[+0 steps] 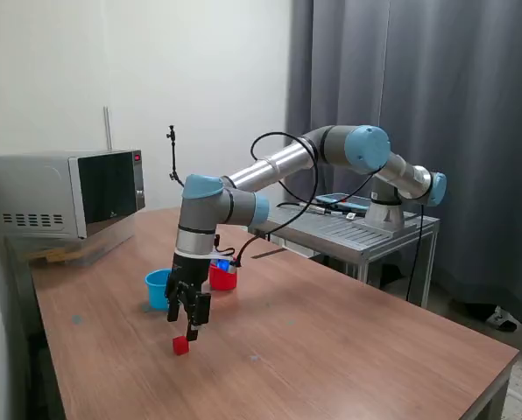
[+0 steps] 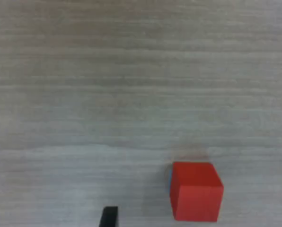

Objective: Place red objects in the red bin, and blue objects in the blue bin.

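While the gripper (image 1: 191,331) hovers just above the red cube (image 1: 181,345), jaws parted and empty, the cube sits on the table (image 1: 349,350), about midway between the fingertips in the wrist view. Judgement: centre over the cube (image 2: 196,190), square to its faces, then descend. Red cup (image 1: 223,277) and blue cup (image 1: 158,288) stand behind.

Red cube (image 1: 181,345) (image 2: 196,191) on table, perhaps slightly askew; red cup (image 1: 223,277), blue cup (image 1: 158,288) behind.

red bin (image 1: 223,278): partly behind arm | claw (image 2: 198,222): fingertips cut off
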